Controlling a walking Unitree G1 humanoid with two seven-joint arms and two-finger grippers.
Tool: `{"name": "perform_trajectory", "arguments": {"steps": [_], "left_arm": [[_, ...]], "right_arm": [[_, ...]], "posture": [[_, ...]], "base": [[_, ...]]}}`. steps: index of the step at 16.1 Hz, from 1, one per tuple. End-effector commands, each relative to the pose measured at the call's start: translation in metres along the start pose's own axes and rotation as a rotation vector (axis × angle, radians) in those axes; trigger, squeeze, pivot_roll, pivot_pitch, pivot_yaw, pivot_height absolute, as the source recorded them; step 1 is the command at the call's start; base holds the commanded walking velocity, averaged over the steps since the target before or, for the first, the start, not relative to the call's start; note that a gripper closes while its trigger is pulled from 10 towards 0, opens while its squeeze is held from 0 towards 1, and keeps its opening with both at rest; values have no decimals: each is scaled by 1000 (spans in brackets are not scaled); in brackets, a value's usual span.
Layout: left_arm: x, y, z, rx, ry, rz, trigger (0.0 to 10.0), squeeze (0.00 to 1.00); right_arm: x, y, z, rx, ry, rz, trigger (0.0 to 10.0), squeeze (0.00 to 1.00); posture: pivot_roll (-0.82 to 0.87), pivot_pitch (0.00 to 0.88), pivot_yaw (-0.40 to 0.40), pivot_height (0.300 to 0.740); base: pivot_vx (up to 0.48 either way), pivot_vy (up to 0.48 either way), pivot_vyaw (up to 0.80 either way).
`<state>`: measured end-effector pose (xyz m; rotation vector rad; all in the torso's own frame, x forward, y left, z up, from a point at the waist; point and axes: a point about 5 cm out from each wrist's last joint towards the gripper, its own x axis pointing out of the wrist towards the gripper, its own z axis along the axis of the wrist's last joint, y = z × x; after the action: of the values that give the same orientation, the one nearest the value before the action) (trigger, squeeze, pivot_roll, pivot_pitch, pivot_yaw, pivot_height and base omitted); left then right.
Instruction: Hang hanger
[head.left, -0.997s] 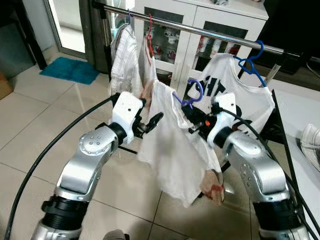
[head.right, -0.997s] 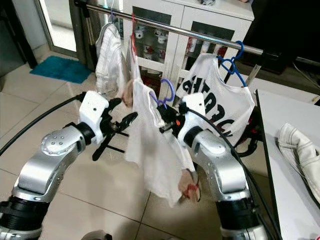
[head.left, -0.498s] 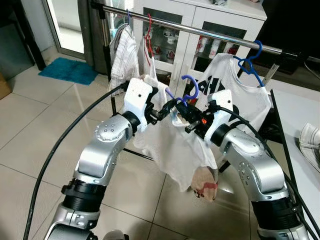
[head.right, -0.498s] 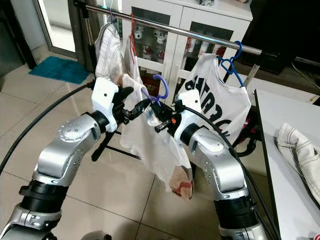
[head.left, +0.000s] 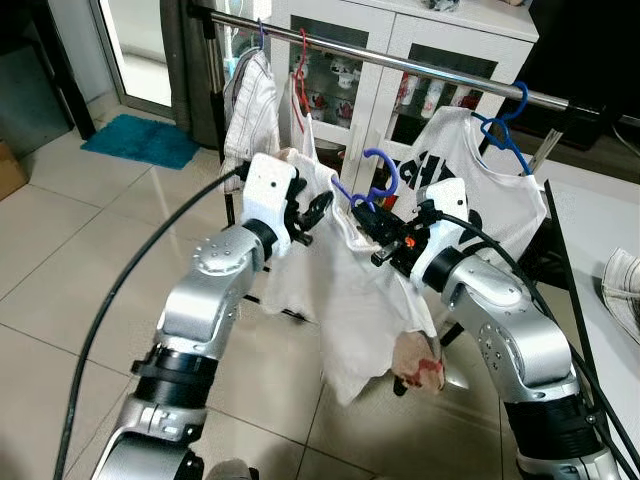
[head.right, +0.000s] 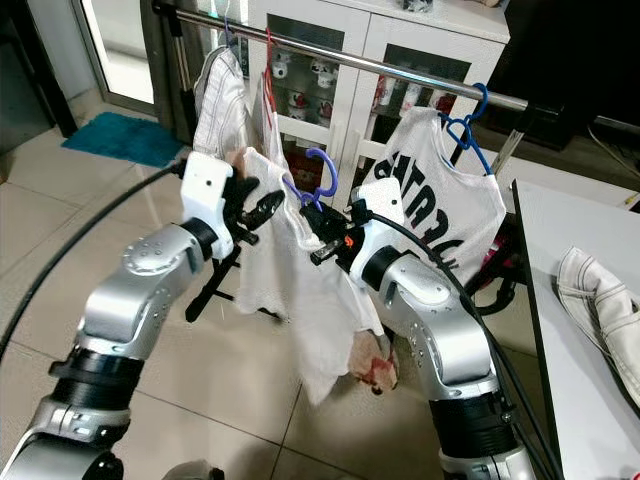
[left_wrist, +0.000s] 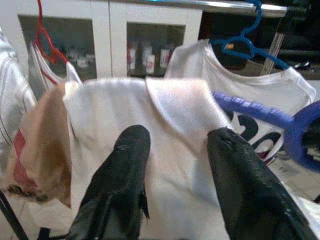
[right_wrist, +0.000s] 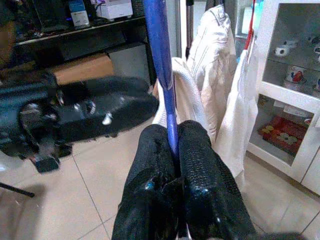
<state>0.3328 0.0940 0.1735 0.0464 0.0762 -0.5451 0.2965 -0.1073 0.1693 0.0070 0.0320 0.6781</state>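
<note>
While gripped: one purple hanger (head.left: 372, 180)

A silver clothes rail (head.left: 420, 68) ran across the room in front of a white glass-fronted cabinet (head.left: 440, 45). At the rail's left end, a white striped shirt (head.left: 250, 110) hung from a hanger. Just right of the shirt, a red hanger (head.left: 299, 55) hooked over the rail and carried a thin white garment. Far along the rail to the right, a blue hanger (head.left: 505, 125) held a white T-shirt with dark lettering (head.left: 470, 165). Under the rail lay a pale tiled floor (head.left: 90, 260). A teal mat (head.left: 140, 140) rested on the floor, left of the rail. A white counter (head.right: 590, 330) stood right of the rail, with a folded white cloth (head.right: 605, 300) on it.
</note>
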Motion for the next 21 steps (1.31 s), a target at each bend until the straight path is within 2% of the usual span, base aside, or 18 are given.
{"name": "perform_trajectory", "arguments": {"steps": [1, 7, 10, 12, 16, 20, 21], "left_arm": [[5, -2, 5, -4, -8, -10, 0, 0], [8, -16, 5, 11, -2, -136, 0, 0], [11, -16, 2, 39, 19, -109, 0, 0], [13, -14, 1, 90, 38, -55, 0, 0], [13, -4, 0, 89, 53, 38, 0, 0], [10, -9, 3, 91, 8, -12, 0, 0], [2, -13, 4, 92, -10, -31, 0, 0]], "right_arm": [[-1, -3, 18, -31, -63, 5, 0, 0], [-2, 1, 19, -25, -76, 5, 0, 0], [-2, 2, 17, -21, -79, 2, 0, 0], [-2, 2, 15, -6, -85, 2, 0, 0], [3, 6, 16, 18, -99, 26, 0, 0], [3, 6, 15, 24, -103, 22, 0, 0], [0, 4, 13, 21, -96, 5, 0, 0]], "posture": [[-14, 0, -62, 740], [-18, 0, -57, 740], [-13, 0, -57, 740], [4, 0, -66, 740], [35, 0, -90, 740], [35, 0, -83, 740], [17, 0, -66, 740]], "base": [[0, 0, 0], [0, 0, 0], [0, 0, 0], [0, 0, 0], [0, 0, 0], [0, 0, 0], [0, 0, 0]]}}
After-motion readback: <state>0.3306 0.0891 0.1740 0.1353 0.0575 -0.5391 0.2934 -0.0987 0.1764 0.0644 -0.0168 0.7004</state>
